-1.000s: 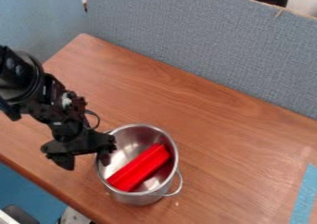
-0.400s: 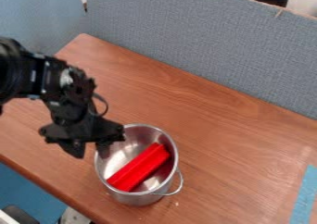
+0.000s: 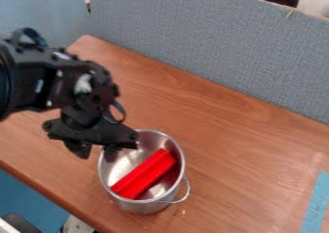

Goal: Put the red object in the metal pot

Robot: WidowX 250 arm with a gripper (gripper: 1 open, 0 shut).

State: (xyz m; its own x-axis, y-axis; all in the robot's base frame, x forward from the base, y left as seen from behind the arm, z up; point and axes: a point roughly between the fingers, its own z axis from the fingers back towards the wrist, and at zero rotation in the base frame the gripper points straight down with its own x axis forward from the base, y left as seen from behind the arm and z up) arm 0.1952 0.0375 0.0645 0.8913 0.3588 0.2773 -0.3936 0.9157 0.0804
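The red object [image 3: 144, 174] lies slanted inside the metal pot [image 3: 157, 202], its upper end leaning on the right inner wall. Nothing grips it. The pot stands near the table's front edge, and one loop handle shows at its lower right. My black gripper [image 3: 94, 143] hangs just over the pot's left rim, fingers spread and open with nothing between them. The bulky dark arm [image 3: 45, 78] reaches in from the left and hides part of the table behind it.
The wooden table [image 3: 232, 112] stretches behind and to the right of the pot. A blue-grey fabric partition [image 3: 193, 30] runs along its far side. The table's front edge lies close below the pot, with blue floor [image 3: 19, 194] beyond it.
The arm has swung up and to the right, bringing the gripper from the pot's lower left to its left rim. The red object and the pot have not moved.
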